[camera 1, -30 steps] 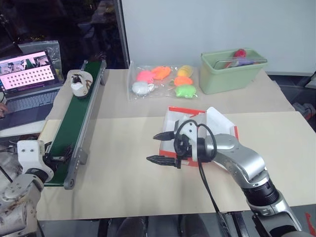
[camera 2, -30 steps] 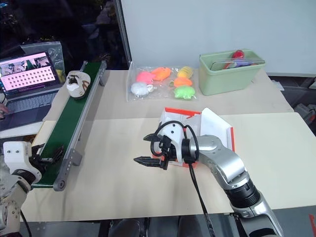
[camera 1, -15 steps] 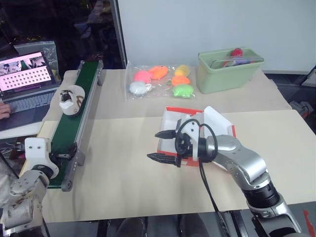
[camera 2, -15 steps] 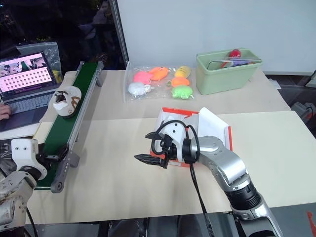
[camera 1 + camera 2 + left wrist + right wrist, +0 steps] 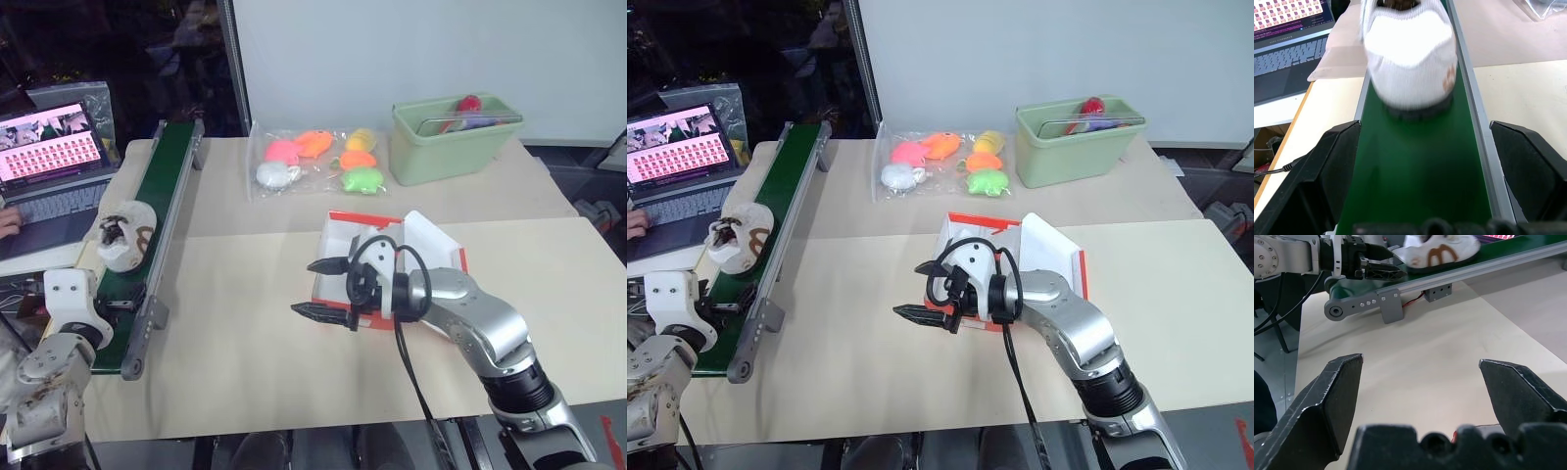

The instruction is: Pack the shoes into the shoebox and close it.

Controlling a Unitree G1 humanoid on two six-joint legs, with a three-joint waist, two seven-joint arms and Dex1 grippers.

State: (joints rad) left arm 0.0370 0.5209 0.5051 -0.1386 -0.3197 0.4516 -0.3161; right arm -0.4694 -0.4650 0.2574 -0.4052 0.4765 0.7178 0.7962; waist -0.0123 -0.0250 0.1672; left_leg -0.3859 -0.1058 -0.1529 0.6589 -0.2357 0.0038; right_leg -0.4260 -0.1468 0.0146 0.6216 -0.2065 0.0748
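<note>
Nearest, the left gripper (image 5: 1420, 161) sits at the near end of the green conveyor belt (image 5: 147, 235), its black fingers (image 5: 1317, 171) spread wide to either side of the belt and holding nothing. Just beyond them, one cream sneaker (image 5: 121, 235) with dark laces lies on the belt, apart from the fingers. Out over the beige worktop (image 5: 235, 372), the right gripper (image 5: 321, 289) hangs with its fingers (image 5: 323, 315) parted and empty, pointing toward the belt. Directly behind it stands the red-orange shoebox (image 5: 343, 227), open, white inside. Farther back lie a clear bag of bright plush toys (image 5: 318, 159) and a pale green bin (image 5: 456, 137); a laptop (image 5: 49, 157) sits beyond the belt.
</note>
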